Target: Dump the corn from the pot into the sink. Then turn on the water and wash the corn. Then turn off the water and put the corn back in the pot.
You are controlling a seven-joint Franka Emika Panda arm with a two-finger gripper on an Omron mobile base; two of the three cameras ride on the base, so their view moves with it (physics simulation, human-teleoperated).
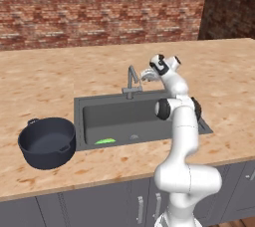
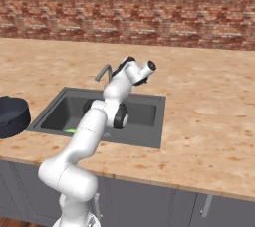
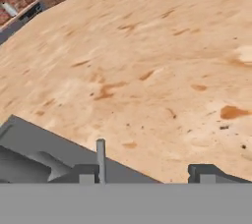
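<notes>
Corn (image 1: 105,141) lay at the sink's (image 1: 79,121) front left floor, the pot (image 1: 47,142) stood on the surface beside it, and the tool (image 3: 147,174) hung open and empty by the faucet (image 1: 131,82).

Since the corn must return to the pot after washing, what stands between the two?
The corn lies on the sink floor near its left wall. That wall, the rim and a strip of counter separate it from the pot. Nothing else is between them.
</notes>
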